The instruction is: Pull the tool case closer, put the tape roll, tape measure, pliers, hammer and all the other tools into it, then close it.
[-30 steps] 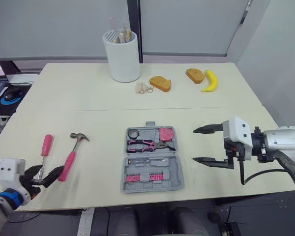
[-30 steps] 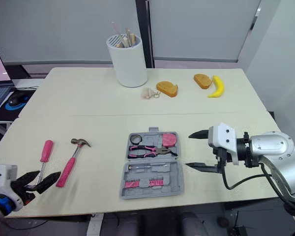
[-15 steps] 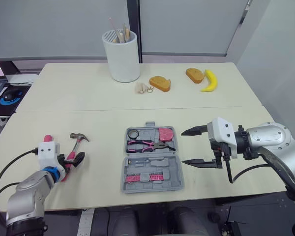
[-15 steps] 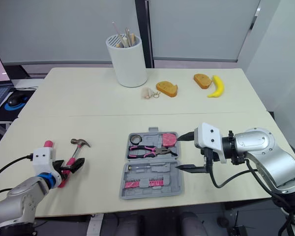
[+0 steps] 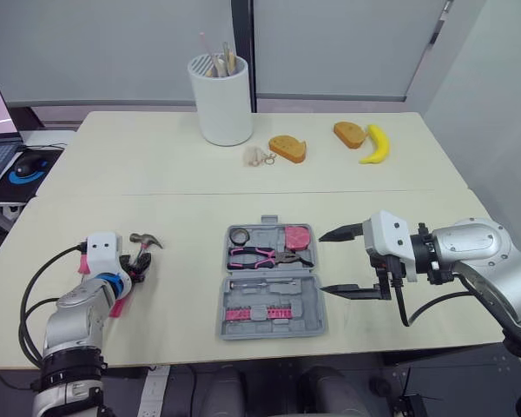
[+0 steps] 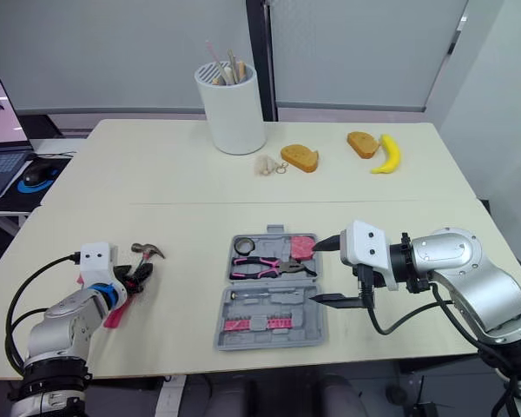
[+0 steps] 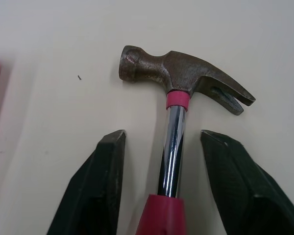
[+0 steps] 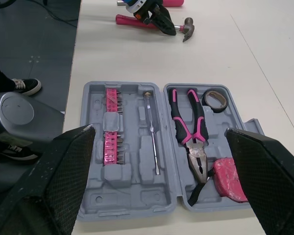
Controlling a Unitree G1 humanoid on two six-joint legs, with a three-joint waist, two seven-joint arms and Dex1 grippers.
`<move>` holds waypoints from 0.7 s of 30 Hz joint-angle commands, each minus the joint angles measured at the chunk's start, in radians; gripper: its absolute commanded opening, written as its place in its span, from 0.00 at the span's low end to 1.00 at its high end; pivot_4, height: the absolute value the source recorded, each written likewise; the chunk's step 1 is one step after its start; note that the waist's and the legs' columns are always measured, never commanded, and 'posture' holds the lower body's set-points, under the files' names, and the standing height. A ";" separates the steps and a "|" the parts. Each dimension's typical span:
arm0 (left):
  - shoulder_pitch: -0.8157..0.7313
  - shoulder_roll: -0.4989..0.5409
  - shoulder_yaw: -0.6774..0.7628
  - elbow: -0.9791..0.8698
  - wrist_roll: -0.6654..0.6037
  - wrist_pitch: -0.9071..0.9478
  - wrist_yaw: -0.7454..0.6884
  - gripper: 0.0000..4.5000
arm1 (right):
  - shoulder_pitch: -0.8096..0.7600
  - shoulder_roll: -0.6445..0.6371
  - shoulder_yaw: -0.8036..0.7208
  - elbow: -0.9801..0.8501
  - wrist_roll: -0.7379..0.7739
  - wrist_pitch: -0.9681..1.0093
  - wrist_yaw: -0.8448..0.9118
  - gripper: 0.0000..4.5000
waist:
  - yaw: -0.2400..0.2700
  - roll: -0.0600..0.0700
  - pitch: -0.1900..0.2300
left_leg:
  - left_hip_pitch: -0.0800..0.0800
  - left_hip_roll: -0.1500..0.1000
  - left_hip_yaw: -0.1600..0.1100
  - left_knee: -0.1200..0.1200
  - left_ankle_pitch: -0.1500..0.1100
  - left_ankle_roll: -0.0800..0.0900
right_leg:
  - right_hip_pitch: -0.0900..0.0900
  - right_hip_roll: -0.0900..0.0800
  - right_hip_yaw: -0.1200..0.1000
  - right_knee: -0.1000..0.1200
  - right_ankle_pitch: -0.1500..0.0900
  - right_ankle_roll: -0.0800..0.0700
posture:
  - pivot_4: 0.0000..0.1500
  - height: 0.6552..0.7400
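Cream tabletop. Toward the far edge, left of centre, stands a white cylindrical holder. To its right along that edge lie a small pale trinket, a bread slice, a second bread slice and, just beside it, a banana. An open grey tool case lies at the middle of the near edge. A hammer lies toward the near left corner.
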 commanded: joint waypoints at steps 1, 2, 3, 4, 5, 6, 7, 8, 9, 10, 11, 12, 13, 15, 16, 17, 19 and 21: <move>0.025 -0.025 -0.027 -0.012 -0.009 0.030 -0.019 0.26 | 0.003 -0.012 -0.029 -0.040 0.009 -0.003 -0.008 1.00 | 0.001 0.000 0.000 | 0.000 0.000 0.000 0.000 0.000 0.000 | 0.000 0.000 0.000 0.000 0.000 0.000 | 1.00 0.93; 0.028 -0.026 -0.024 -0.019 -0.010 0.031 -0.018 0.19 | 0.004 -0.011 -0.027 -0.041 0.008 -0.003 -0.009 1.00 | 0.001 0.001 0.000 | 0.000 0.000 0.000 0.000 0.000 0.000 | 0.000 0.000 0.000 0.000 0.000 0.000 | 1.00 0.93; 0.031 -0.026 -0.021 -0.026 -0.012 0.033 -0.017 0.13 | 0.004 -0.011 -0.027 -0.042 0.007 -0.003 -0.009 1.00 | 0.002 0.001 -0.001 | 0.000 0.000 0.000 0.000 0.000 0.000 | 0.000 0.000 0.000 0.000 0.000 0.000 | 1.00 0.93; 0.036 -0.027 -0.018 -0.040 -0.016 0.036 -0.019 0.08 | 0.004 -0.011 -0.027 -0.043 0.008 -0.002 -0.010 1.00 | 0.001 0.002 -0.001 | 0.000 0.000 0.000 0.000 0.000 0.000 | 0.000 0.000 0.000 0.000 0.000 0.000 | 1.00 0.93; 0.046 -0.029 -0.016 -0.065 -0.023 0.044 -0.021 0.07 | 0.004 -0.011 -0.026 -0.043 0.007 -0.002 -0.010 1.00 | 0.001 0.002 -0.001 | 0.000 0.000 0.001 0.000 0.000 0.000 | 0.000 0.000 0.001 0.000 0.000 0.001 | 1.00 0.93; 0.056 -0.033 -0.015 -0.092 -0.031 0.054 -0.025 0.07 | 0.004 -0.011 -0.026 -0.042 0.006 -0.002 -0.010 1.00 | 0.001 0.002 -0.001 | 0.000 0.000 0.001 0.000 0.000 0.000 | 0.000 0.000 0.001 0.000 0.000 0.001 | 1.00 0.93; 0.069 -0.036 -0.015 -0.122 -0.040 0.063 -0.029 0.07 | 0.004 -0.011 -0.026 -0.042 0.005 -0.002 -0.010 1.00 | 0.001 0.002 -0.001 | 0.000 0.000 0.001 0.000 0.000 0.000 | 0.000 0.000 0.001 0.000 0.000 0.001 | 1.00 0.93; 0.085 -0.037 -0.018 -0.154 -0.046 0.072 -0.036 0.07 | 0.005 -0.011 -0.026 -0.043 0.005 -0.002 -0.011 1.00 | 0.001 0.002 -0.001 | 0.000 0.000 0.001 0.000 0.000 0.000 | 0.000 0.000 0.001 0.000 0.000 0.001 | 1.00 0.93; 0.101 -0.039 -0.020 -0.187 -0.052 0.082 -0.041 0.07 | 0.005 -0.011 -0.027 -0.043 0.005 -0.001 -0.011 1.00 | 0.001 0.002 -0.001 | 0.000 0.000 0.001 0.000 0.000 0.000 | 0.000 0.000 0.001 0.000 0.000 0.001 | 1.00 0.93; 0.122 -0.041 -0.023 -0.233 -0.062 0.096 -0.047 0.07 | 0.007 -0.012 -0.027 -0.044 0.004 -0.001 -0.011 1.00 | 0.001 0.002 -0.001 | 0.000 0.000 0.001 0.000 0.000 0.000 | 0.000 0.000 0.001 0.000 0.000 0.001 | 1.00 0.93; 0.141 -0.045 -0.022 -0.273 -0.071 0.111 -0.049 0.07 | 0.008 -0.012 -0.027 -0.044 0.004 -0.001 -0.012 1.00 | 0.001 0.002 -0.001 | 0.000 0.000 0.001 0.000 0.000 0.000 | 0.000 0.000 0.001 0.000 0.000 0.001 | 1.00 0.93; 0.159 -0.048 -0.023 -0.309 -0.080 0.123 -0.052 0.07 | 0.009 -0.012 -0.027 -0.044 0.004 -0.001 -0.012 1.00 | 0.001 0.002 -0.001 | 0.000 0.000 0.001 0.000 0.000 0.000 | 0.000 -0.001 0.001 0.000 0.000 0.001 | 1.00 0.93; 0.176 -0.051 -0.024 -0.337 -0.086 0.132 -0.053 0.07 | 0.010 -0.012 -0.027 -0.045 0.004 -0.002 -0.012 1.00 | 0.001 0.002 -0.001 | 0.000 0.000 0.001 0.000 0.000 0.000 | 0.000 -0.001 0.001 0.000 0.000 0.001 | 1.00 0.93; 0.204 -0.065 -0.020 -0.398 -0.101 0.159 -0.045 0.07 | 0.011 -0.012 -0.026 -0.045 0.003 -0.002 -0.012 1.00 | 0.001 0.002 -0.001 | 0.000 0.000 0.000 0.000 0.000 0.000 | 0.000 -0.001 0.001 0.000 0.000 0.001 | 1.00 0.93; 0.221 -0.073 -0.023 -0.436 -0.110 0.177 -0.040 0.07 | 0.012 -0.012 -0.025 -0.044 0.002 -0.004 -0.012 1.00 | 0.001 0.002 -0.001 | 0.000 0.000 0.000 0.000 0.000 0.000 | 0.000 -0.001 0.001 0.000 0.000 0.001 | 1.00 0.93; 0.236 -0.081 -0.026 -0.471 -0.116 0.191 -0.036 0.07 | 0.013 -0.012 -0.025 -0.043 0.001 -0.005 -0.012 1.00 | 0.001 0.001 -0.001 | 0.000 0.000 0.000 0.000 0.000 0.000 | 0.000 -0.001 0.001 0.000 0.000 0.001 | 1.00 0.93; 0.263 -0.092 -0.040 -0.526 -0.113 0.203 -0.029 0.07 | 0.014 -0.010 -0.024 -0.041 -0.001 -0.009 -0.012 1.00 | 0.001 0.001 -0.001 | 0.000 0.000 0.000 0.000 0.000 0.000 | 0.000 -0.001 0.001 0.000 0.000 0.001 | 1.00 0.93; 0.277 -0.103 -0.053 -0.556 -0.102 0.207 -0.017 0.07 | 0.015 -0.008 -0.022 -0.037 -0.005 -0.014 -0.012 1.00 | 0.001 0.001 -0.001 | 0.000 0.000 0.000 0.000 0.000 0.000 | 0.000 -0.001 0.001 -0.001 0.000 0.001 | 1.00 0.93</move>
